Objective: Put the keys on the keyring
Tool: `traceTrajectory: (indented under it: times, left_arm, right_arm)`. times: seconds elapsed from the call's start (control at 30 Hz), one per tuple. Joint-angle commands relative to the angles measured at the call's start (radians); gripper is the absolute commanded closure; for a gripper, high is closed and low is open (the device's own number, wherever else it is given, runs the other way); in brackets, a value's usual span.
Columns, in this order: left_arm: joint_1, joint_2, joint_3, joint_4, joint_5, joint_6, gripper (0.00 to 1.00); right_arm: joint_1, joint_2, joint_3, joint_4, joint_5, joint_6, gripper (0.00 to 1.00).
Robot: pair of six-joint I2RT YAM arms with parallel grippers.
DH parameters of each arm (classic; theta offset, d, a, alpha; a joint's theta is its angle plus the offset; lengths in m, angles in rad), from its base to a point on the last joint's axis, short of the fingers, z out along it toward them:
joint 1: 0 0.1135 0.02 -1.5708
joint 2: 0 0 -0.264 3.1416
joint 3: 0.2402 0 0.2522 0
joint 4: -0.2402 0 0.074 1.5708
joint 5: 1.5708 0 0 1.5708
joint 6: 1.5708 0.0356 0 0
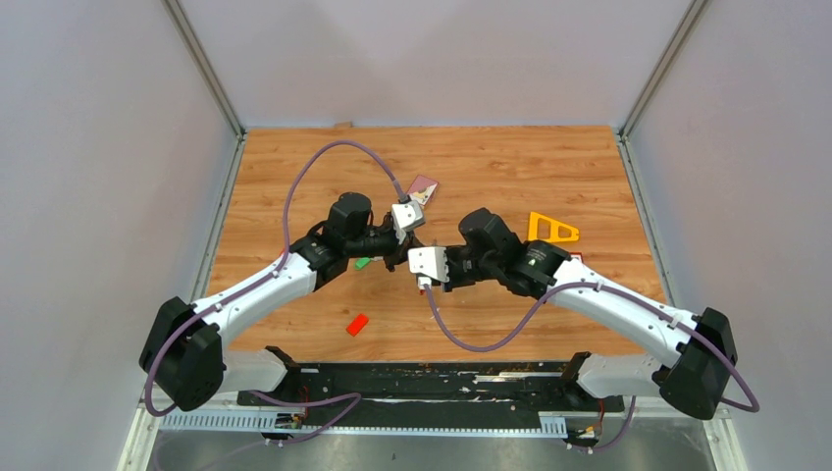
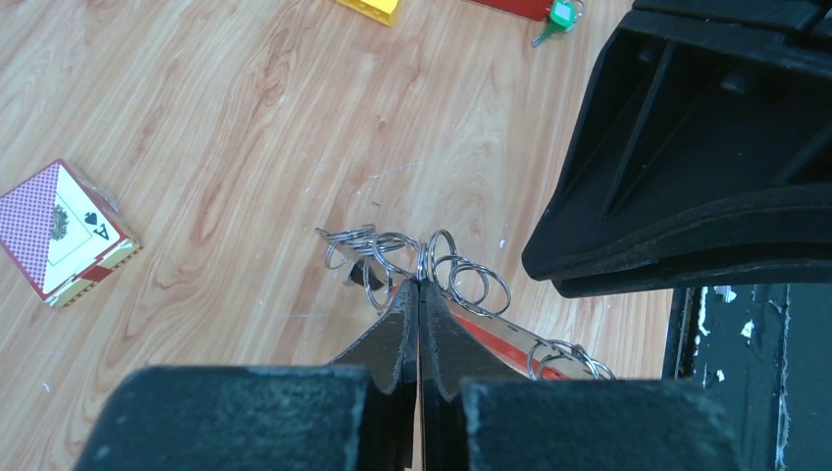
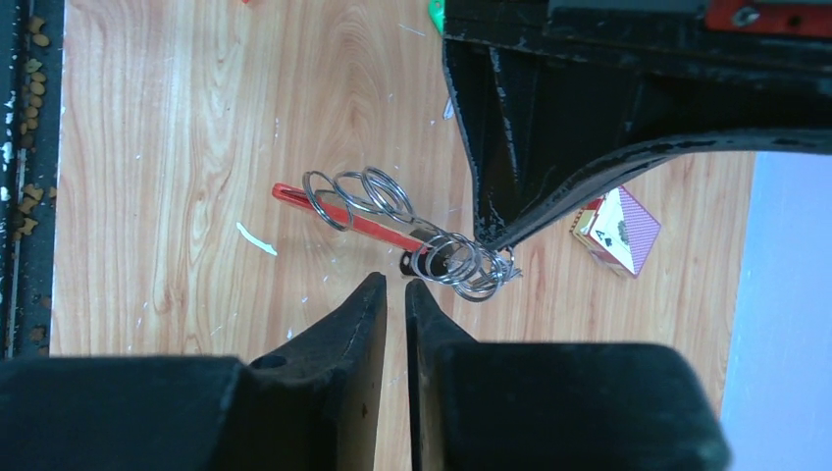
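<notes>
The keyring (image 3: 343, 211) hangs in the air above the wooden table: a red strap with several silver split rings (image 2: 471, 280). My left gripper (image 2: 420, 282) is shut on one ring at the strap's end, its black fingers (image 2: 397, 334) pressed together. In the right wrist view its tip pinches the ring bunch (image 3: 461, 260). My right gripper (image 3: 394, 285) sits just short of the rings, jaws almost together with a thin slit and nothing between them. The green-tagged key (image 1: 363, 262) lies on the table by the left arm and shows at the top of the left wrist view (image 2: 557, 18). The black and blue keys are out of view.
A playing-card box (image 1: 422, 186) lies behind the grippers, also seen in the left wrist view (image 2: 64, 231). A yellow triangle piece (image 1: 551, 229) is at the right. A small orange-red block (image 1: 357, 324) lies near the front. The two grippers (image 1: 412, 253) nearly meet mid-table.
</notes>
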Motion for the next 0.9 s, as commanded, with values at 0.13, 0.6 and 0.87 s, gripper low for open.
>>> traceTrajectory:
  times: [0.13,0.6,0.87]
  left_arm:
    - [-0.004,0.005,0.034,0.03,0.059,0.011,1.0]
    - [-0.004,-0.026,-0.01,0.092,0.192,0.015,1.0]
    - [-0.003,-0.026,-0.023,0.114,0.2,0.016,1.0]
  right_arm:
    - [-0.001,-0.056,-0.002,0.08,0.051,0.024,0.82]
    - [-0.1,-0.055,-0.099,0.181,-0.043,0.135,0.47]
    - [-0.12,-0.051,-0.09,0.178,-0.124,0.15,0.51]
